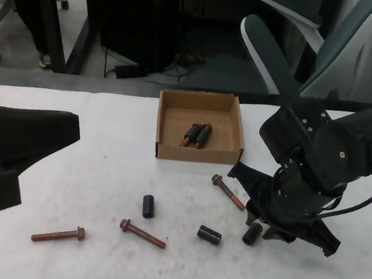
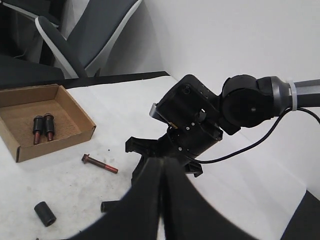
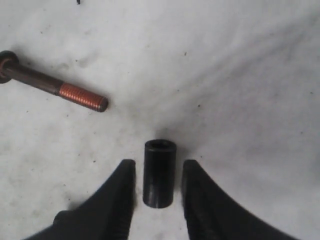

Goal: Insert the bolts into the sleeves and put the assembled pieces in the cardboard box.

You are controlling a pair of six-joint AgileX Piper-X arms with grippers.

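Note:
My right gripper [image 3: 158, 165] is open and low over the white bench, its fingers [image 3: 120, 192] on either side of a black sleeve [image 3: 159, 172] that lies on the bench with a thin gap on each side. In the high view, that sleeve [image 1: 251, 233] lies under the right gripper [image 1: 261, 227]. A rusty bolt [image 3: 55, 90] lies close by, with its threaded end towards the sleeve. My left gripper [image 2: 162, 165] is shut and empty, held up at the bench's left [image 1: 68, 131]. The cardboard box [image 1: 197, 155] holds two assembled pieces [image 1: 196, 135].
Two more sleeves [image 1: 148, 206] [image 1: 209, 234] and three loose bolts [image 1: 228, 191] [image 1: 142, 233] [image 1: 58, 235] lie scattered across the front of the bench. Office chairs and table legs stand beyond the far edge.

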